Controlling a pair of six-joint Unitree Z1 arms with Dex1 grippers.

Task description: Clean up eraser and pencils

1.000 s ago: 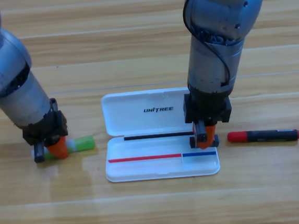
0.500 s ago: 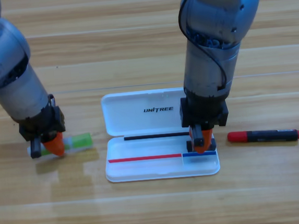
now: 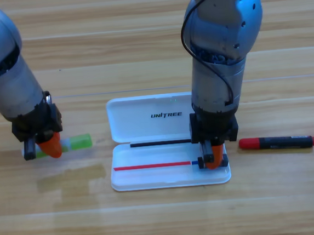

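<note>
My left gripper (image 3: 48, 148) is shut on the light green pencil (image 3: 78, 142), holding it just above the table left of the white case (image 3: 151, 177); its shadow lies on the wood below. The right gripper (image 3: 212, 160) points straight down into the case's lower right corner, low over the tray. The eraser is in the right gripper; its dark ends show on both sides of the fingers. The black pencil with a red end (image 3: 277, 142) lies flat on the table right of the case, a little apart from the right gripper.
The white case lies open at the table's middle, its lid (image 3: 140, 116) folded back towards the arms. Both grey arms come down from the top edge, the right one standing over the case's right side.
The left gripper has lifted the green pencil and drawn it a little up and left. The right gripper has moved down the picture, from the case's hinge line into its lower right corner.
</note>
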